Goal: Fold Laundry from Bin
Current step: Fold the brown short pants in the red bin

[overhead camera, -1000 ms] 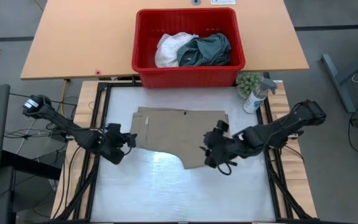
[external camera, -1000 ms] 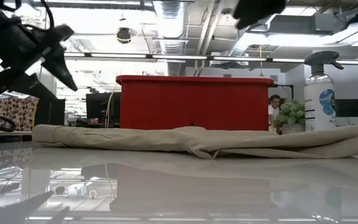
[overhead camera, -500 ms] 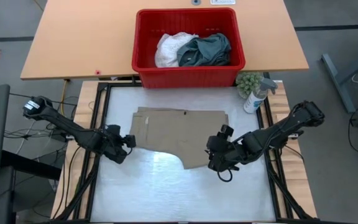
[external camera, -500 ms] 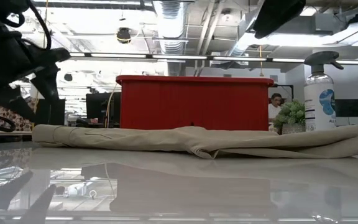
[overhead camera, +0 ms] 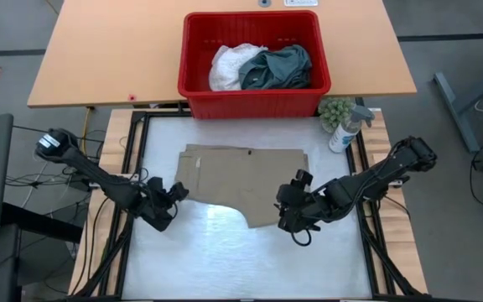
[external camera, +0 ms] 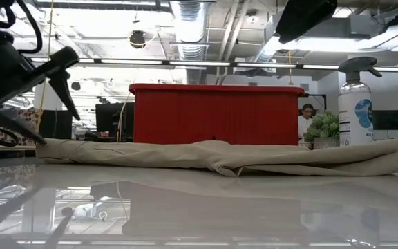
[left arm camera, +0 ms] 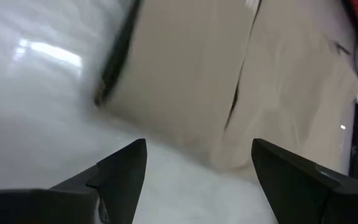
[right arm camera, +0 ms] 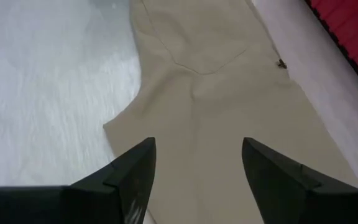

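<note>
A beige-khaki garment [overhead camera: 241, 180] lies flat and folded on the white table, its long fold showing in the low view [external camera: 220, 155]. The red bin [overhead camera: 193, 50] stands beyond the table's far edge with a white garment [overhead camera: 229, 65] and a dark teal garment [overhead camera: 279, 67] in it. My left gripper [overhead camera: 174, 195] is open just off the beige garment's near left corner [left arm camera: 229, 81], low over the table. My right gripper [overhead camera: 285, 210] is open above the garment's near right part [right arm camera: 229, 112], clear of the cloth.
A spray bottle [overhead camera: 346, 130] and a small green plant [overhead camera: 335, 111] stand at the table's far right corner. A wooden table [overhead camera: 99, 50] carries the bin. Bare white tabletop [overhead camera: 225, 260] stretches toward the near edge.
My left gripper has sunk toward the table, edged toward the beige garment's left corner, rolled about its own axis, and opened wider. The garment has stayed as it was.
</note>
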